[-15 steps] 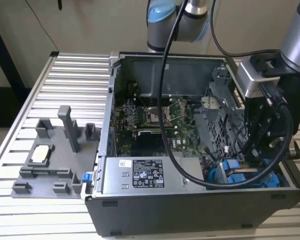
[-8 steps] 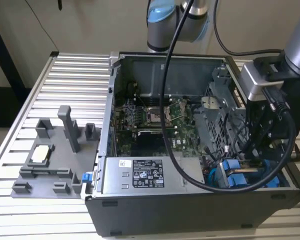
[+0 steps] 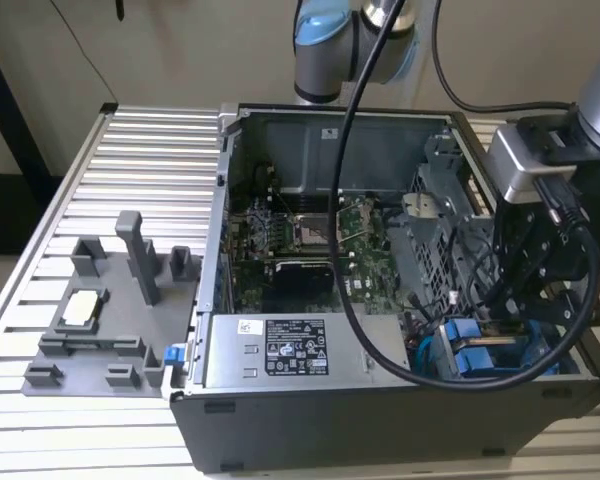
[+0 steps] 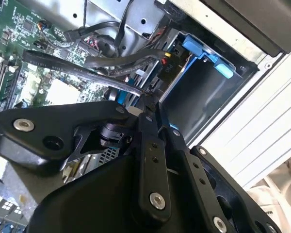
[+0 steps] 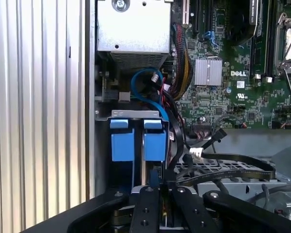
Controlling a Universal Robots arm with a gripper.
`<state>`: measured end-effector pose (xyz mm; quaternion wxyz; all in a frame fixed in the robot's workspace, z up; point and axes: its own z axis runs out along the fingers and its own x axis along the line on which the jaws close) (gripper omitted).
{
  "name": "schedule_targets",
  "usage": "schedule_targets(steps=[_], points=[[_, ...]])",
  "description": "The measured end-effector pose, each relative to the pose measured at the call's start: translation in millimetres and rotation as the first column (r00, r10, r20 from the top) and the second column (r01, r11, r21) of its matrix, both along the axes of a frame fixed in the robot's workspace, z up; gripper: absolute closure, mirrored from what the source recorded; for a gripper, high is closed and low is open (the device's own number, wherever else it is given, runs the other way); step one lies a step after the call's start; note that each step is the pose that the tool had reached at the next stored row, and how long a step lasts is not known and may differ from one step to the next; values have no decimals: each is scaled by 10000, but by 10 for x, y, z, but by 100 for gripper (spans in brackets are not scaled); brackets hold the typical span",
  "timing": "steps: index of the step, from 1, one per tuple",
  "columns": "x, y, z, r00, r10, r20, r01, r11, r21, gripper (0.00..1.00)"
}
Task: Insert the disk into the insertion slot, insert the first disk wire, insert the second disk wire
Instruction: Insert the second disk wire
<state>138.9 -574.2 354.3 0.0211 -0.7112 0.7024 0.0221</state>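
Hovering low in the computer case (image 3: 310, 420), gripper (image 5: 157, 201) right over two blue carriers (image 5: 138, 141) in the bay. Disk apparently seated, wires unconfirmed. Finger state nearly closed

A robotics lab; opened computer case (image 3: 380, 300) on slatted aluminium bench (image 3: 150, 170).

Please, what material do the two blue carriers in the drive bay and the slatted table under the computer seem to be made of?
The blue carriers look like moulded plastic: a uniform bright blue with a matte surface and soft edges. The table looks like bare metal, probably aluminium: silver-grey ribbed slats with a dull sheen. The computer case seems to be sheet metal, grey with folded edges.
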Motion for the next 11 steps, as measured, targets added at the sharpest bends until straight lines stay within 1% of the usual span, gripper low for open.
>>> schedule_targets(steps=[3, 8, 11], points=[[19, -3, -19, 10000, -37, -11, 37, 10000, -1, 84], [23, -3, -22, 10000, -47, -12, 47, 10000, -1, 84], [24, -4, -37, 10000, -48, -12, 48, 10000, 38, 84]])
